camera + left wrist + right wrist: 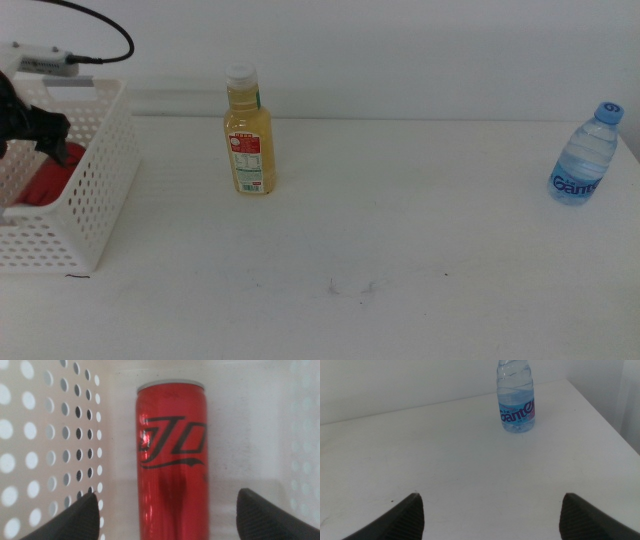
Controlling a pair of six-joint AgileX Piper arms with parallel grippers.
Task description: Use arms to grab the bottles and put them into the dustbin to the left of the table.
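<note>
My left gripper [32, 126] hangs over the white perforated dustbin [98, 190] at the table's left. Its jaws stand open, apart from either side of the red can [172, 460], which lies on the bin floor [240, 420]. The can also shows red through the bin wall in the middle view [45, 182]. The yellow-juice bottle [248, 135] stands upright on the table just right of the bin. The clear water bottle with blue cap [586, 157] stands at the far right edge. My right gripper [490, 510] is out of the middle view, open and empty, well short of the water bottle [515, 400].
The white tabletop [400, 250] runs between the two bottles, with faint scuff marks [350, 288] near the front. A black cable [100, 30] loops above the bin. The table's right edge lies close beside the water bottle.
</note>
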